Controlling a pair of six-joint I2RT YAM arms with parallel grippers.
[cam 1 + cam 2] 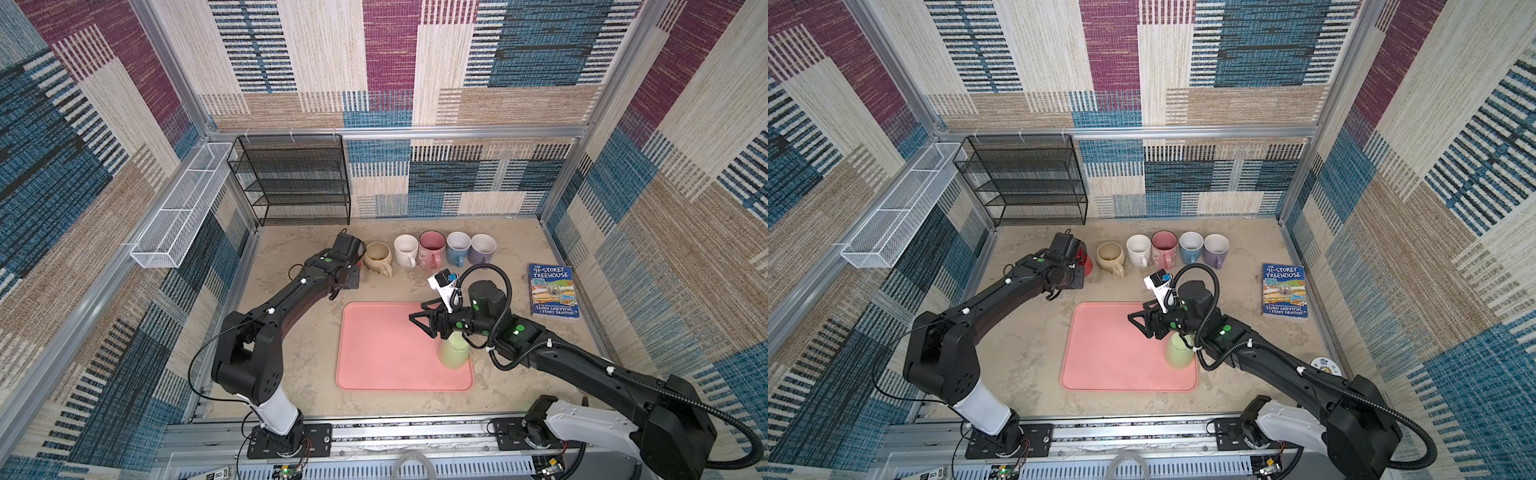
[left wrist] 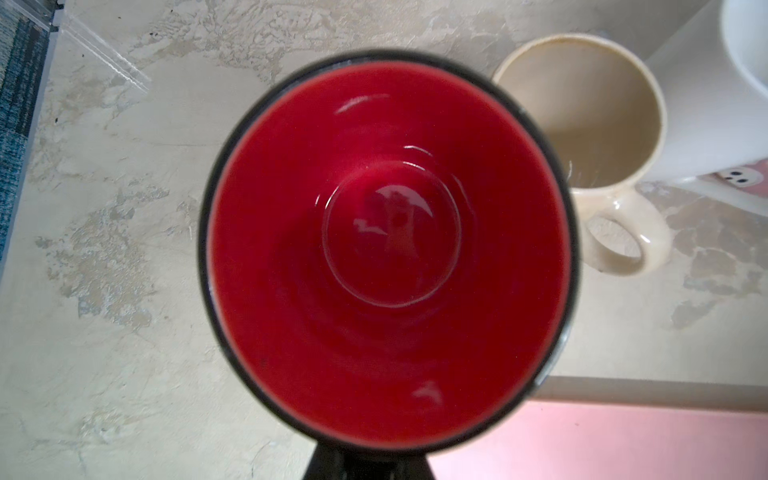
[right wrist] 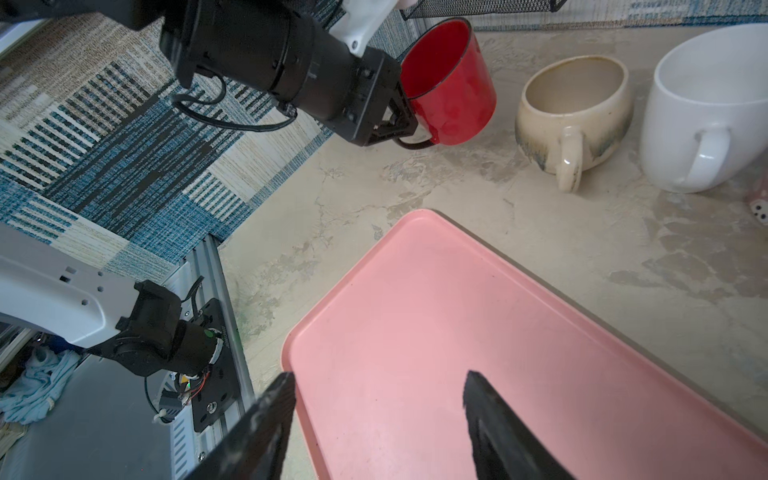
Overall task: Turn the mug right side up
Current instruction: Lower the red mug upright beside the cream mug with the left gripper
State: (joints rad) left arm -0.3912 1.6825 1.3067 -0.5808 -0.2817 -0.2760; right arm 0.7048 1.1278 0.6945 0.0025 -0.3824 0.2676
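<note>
Glossy glazed red mug, matt pink plastic tray (faintly scuffed), black metal mesh rack

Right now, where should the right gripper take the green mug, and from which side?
Probably across its wall, from the side, jaws level: the green mug stands rim-down on the tray, no handle showing, so a wrist roll would flip it.
</note>
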